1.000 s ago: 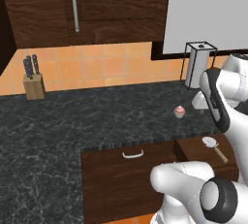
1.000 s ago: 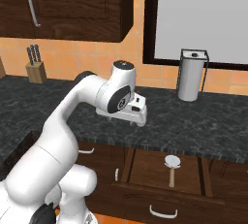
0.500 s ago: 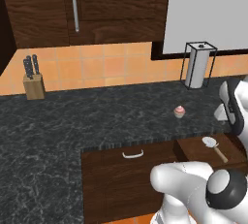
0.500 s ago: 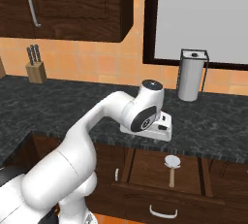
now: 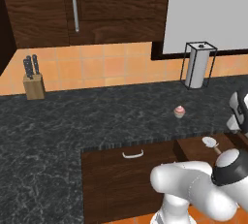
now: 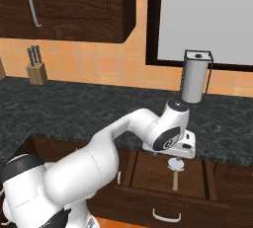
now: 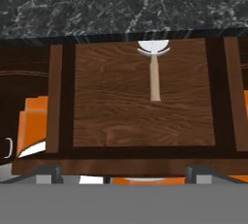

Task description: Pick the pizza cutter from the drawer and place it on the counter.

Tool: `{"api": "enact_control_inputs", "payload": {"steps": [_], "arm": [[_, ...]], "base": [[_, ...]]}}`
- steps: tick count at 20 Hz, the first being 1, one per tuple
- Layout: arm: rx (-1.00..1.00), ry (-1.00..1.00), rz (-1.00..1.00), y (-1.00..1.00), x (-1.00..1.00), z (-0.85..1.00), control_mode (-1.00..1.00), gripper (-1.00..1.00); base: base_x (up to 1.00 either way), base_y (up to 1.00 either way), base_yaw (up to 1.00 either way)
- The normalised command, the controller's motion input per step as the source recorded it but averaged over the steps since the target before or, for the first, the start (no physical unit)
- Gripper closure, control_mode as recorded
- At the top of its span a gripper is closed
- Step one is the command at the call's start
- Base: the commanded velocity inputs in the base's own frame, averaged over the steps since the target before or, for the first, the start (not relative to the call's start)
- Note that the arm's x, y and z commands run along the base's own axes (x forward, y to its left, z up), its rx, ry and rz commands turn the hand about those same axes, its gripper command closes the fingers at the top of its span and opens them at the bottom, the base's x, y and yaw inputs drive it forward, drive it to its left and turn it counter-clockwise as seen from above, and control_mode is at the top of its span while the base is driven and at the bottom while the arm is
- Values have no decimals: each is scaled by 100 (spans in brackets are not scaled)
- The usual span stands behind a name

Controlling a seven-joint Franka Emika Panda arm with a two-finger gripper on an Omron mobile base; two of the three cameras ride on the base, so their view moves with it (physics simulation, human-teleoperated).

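Gripper (image 6: 182, 148): we hang over the open drawer (image 7: 97, 116), fingers apart, holding nothing.
Cutter (image 7: 154, 68): lies flat inside the drawer near its back, disc toward the counter (image 7: 121, 5), handle toward the front.
Cupcake (image 5: 179, 111): on the counter, well apart.

Over the last second the arm has swung rightward along the desk (image 6: 74, 108) edge, carrying the gripper (image 6: 174, 149) from above the black stone to a position over the open drawer (image 6: 163, 172), directly above the pizza cutter (image 6: 175, 165), which has not moved
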Motion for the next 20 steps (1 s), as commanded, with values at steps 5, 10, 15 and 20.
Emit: {"api": "enact_control_inputs", "payload": {"steps": [5, 10, 15, 20], "arm": [[0, 0, 0, -29, 0, -48, -100, -100], [0, 0, 0, -7, 0, -50, -100, -100], [0, 0, 1, 0, 0, -49, -100, -100], [0, 0, 4, 0, 4, -33, -100, -100]], "base": [[0, 0, 0], [0, 0, 0], [0, 0, 0], [0, 0, 0]]}}
